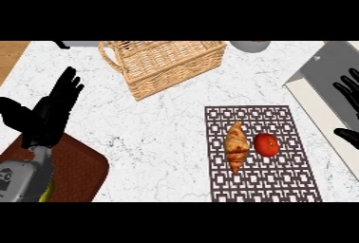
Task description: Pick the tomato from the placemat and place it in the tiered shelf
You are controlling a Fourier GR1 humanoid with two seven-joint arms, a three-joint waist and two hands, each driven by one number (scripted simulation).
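Resting at the lower left over a brown board (80, 166), the left hand (49, 118) shows straight, spread fingers holding nothing. Right of centre, the tomato (266, 144) lies on the patterned placemat (280, 182), just beside a croissant (236, 146) on its left. Farther up at the right edge, the right hand (348, 88) hangs wide open and empty over the tiered shelf (319, 66). I judge 2 risks: fingers closing around the tomato could nudge the croissant or roll the round fruit away, and the carry could clip the shelf's grey edge.
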